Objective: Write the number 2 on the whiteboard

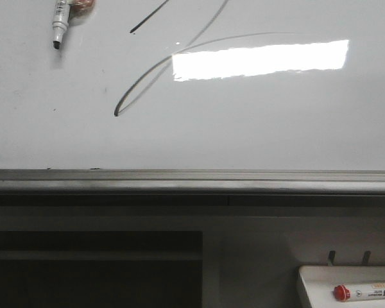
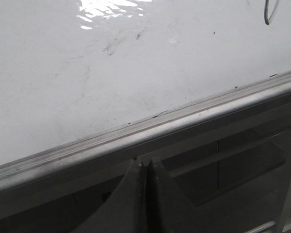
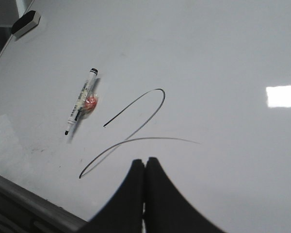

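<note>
Number 2 (image 3: 136,131) drawn on whiteboard (image 3: 223,58), just beyond right claw (image 3: 145,162), closed, empty

Flat whiteboard (image 3: 223,53), and on it an uncapped marker (image 3: 80,108) beside the drawn number 2 (image 3: 136,133), an eraser (image 3: 27,24) off in the corner.

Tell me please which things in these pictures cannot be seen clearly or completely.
- The number 2: whole in the right wrist view; its top is cut by the front view's upper edge, and glare crosses it.
- The marker: its rear end is cut off by the front view's upper edge.
- The red-capped marker in the white tray: cut by the right edge; label too small to read.
- The eraser: small, at the board's far corner.
</note>
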`<state>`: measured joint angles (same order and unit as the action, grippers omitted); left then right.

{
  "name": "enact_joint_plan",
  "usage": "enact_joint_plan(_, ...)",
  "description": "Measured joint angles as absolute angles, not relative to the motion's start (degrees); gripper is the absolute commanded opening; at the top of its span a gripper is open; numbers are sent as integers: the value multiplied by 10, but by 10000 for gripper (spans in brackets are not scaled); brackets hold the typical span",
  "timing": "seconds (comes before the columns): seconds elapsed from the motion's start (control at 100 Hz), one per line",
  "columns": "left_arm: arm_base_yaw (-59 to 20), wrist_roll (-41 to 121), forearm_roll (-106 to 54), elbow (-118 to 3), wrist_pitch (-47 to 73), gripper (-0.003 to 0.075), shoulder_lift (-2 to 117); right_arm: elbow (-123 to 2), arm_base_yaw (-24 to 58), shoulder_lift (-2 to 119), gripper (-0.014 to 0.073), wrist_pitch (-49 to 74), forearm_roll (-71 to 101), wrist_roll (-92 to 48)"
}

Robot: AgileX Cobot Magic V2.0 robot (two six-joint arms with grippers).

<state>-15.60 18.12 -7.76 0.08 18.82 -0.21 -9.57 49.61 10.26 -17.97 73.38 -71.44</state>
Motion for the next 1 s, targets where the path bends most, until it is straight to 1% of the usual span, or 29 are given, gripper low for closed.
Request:
enact_joint_plan(0.38,-156,181,-78,1,188,-20,-2,-94,496,103,-71,-181,735,-714)
enact_joint_plan(0.65,-156,181,-78,1,188,-20,-2,-36,496,103,-71,-219,776,-720)
enact_joint_plan(0.74,-156,181,-78,1,188,-20,-2,-34,496,103,-71,-216,849,-776)
enact_joint_plan(0.84,-156,181,-78,1,188,-20,-2,-38,496,103,-71,-221,986,-903)
enact_joint_plan(0.89,-156,181,-78,1,188,-20,-2,-40,496,103,-71,-231,1023,-961)
enact_joint_plan(1.0,-156,181,-78,1,188,-20,-2,-49,496,103,-71,-253,1057,-1004)
